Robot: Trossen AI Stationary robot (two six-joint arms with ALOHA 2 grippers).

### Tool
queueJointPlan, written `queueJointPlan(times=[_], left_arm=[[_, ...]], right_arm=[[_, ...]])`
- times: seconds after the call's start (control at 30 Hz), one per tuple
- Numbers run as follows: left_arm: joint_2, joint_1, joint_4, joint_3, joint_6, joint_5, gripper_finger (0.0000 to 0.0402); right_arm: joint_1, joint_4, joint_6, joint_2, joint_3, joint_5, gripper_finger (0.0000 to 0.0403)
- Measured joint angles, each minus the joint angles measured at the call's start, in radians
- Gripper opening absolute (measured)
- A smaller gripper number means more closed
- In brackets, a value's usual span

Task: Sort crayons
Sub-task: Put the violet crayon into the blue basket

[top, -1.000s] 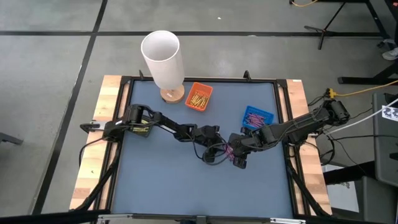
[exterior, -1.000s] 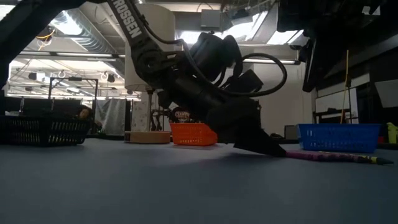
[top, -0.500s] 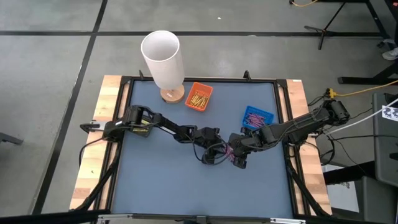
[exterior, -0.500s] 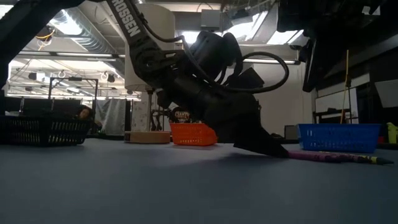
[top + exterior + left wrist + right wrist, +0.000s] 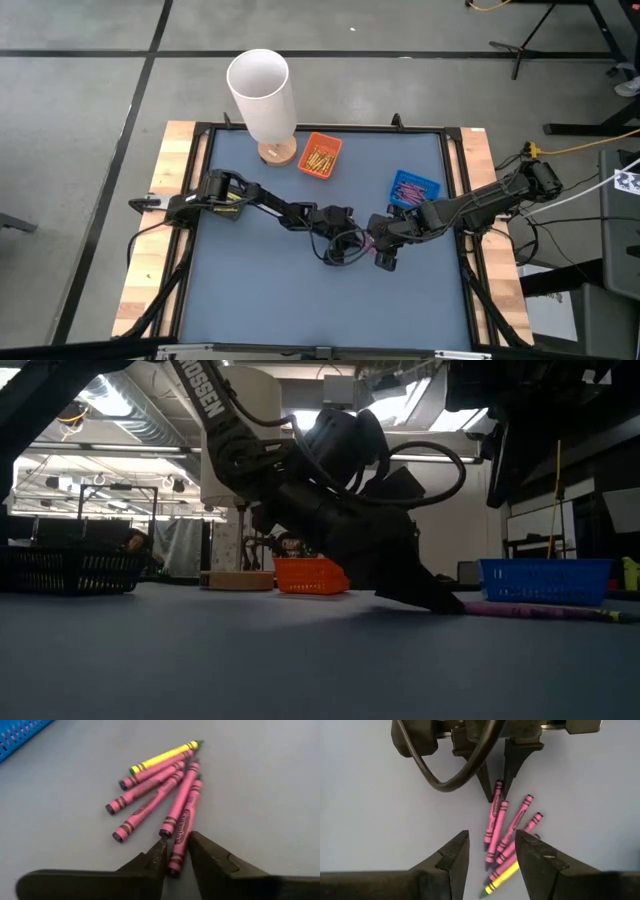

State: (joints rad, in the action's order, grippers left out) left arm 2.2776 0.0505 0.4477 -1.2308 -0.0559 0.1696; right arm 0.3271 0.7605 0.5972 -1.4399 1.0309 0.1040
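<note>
Several pink crayons and one yellow crayon (image 5: 165, 756) lie fanned on the blue-grey table mat, their points close together (image 5: 495, 865). My left gripper (image 5: 176, 855) is low over the mat and open, its fingers either side of the blunt end of one pink crayon (image 5: 182, 832). It also shows in the high view (image 5: 352, 246) and the low view (image 5: 445, 603). My right gripper (image 5: 490, 855) is open above the fan's pointed end, facing the left gripper (image 5: 383, 256). My left gripper's fingers stand on either side of the pink crayon's blunt end (image 5: 174, 866), coming low and slanting from the table's left, along the crayon. The crayon lies flat on the mat. I cannot tell whether the fingers touch it.
An orange tray (image 5: 320, 156) with yellow crayons stands at the far middle. A blue tray (image 5: 413, 187) with purple crayons stands at the right. A tall white cylinder (image 5: 262, 92) on a wooden base stands at the far left. A black cable loops above the left gripper (image 5: 335, 255).
My left gripper has crept a little toward the table's near edge, staying low over the mat.
</note>
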Motion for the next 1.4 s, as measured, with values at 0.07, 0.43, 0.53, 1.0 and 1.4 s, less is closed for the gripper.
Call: queueJointPlan(times=[0.07,0.43,0.53,1.0,1.4], left_arm=[[0.0,0.0,0.0,0.0,0.001,0.003,0.0066],[-0.001,0.002,-0.002,0.001,0.002,0.004,0.0019],[-0.001,0.002,0.0,0.001,0.002,0.001,0.0013],[0.003,0.005,0.121,0.005,0.055,0.013,0.001],[0.002,0.004,0.238,0.003,0.108,0.013,0.001]], right_arm=[[0.0,0.0,0.0,0.0,0.0,0.0,0.0159],[0.0,0.0,0.0,0.0,0.0,-0.007,0.0159],[0.0,0.0,0.0,0.0,0.0,-0.018,0.0159],[0.001,0.002,0.0,-0.003,0.0,-0.019,0.0159],[0.001,0.01,0.0,-0.003,0.0,-0.046,0.0159]])
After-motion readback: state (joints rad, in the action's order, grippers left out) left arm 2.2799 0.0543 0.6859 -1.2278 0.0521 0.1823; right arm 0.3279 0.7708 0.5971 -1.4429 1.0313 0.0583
